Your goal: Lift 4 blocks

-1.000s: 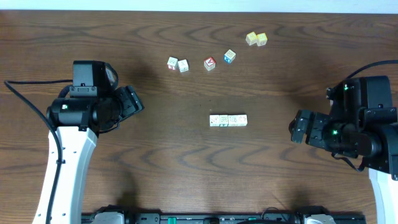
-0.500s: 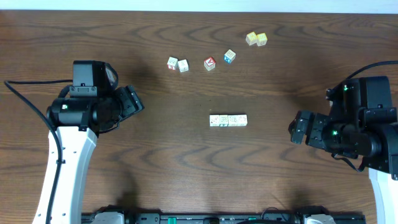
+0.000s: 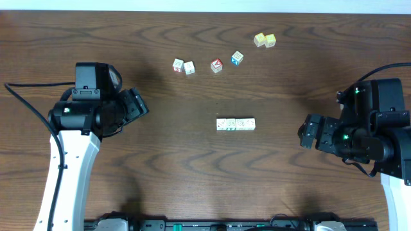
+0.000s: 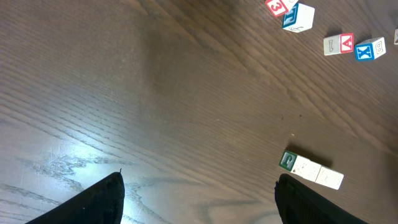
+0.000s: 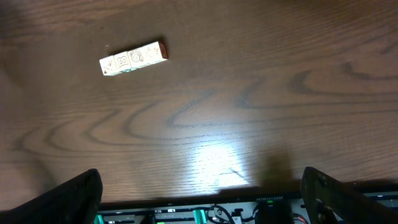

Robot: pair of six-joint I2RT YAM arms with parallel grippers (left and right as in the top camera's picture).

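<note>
Square wooden blocks abut on grained table

Blocks: one row, touching, at centre.
Left gripper: well left of the row.
Right gripper: well right of it.
Red cube, blue cube: near each other, far side.

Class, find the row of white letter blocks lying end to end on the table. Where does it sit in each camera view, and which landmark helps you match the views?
Overhead: row of blocks near the centre.
Left wrist: lower right.
Right wrist: upper left.
Landmark: red-faced cube, beyond the row overhead, top right in left wrist; absent from right wrist.
</note>
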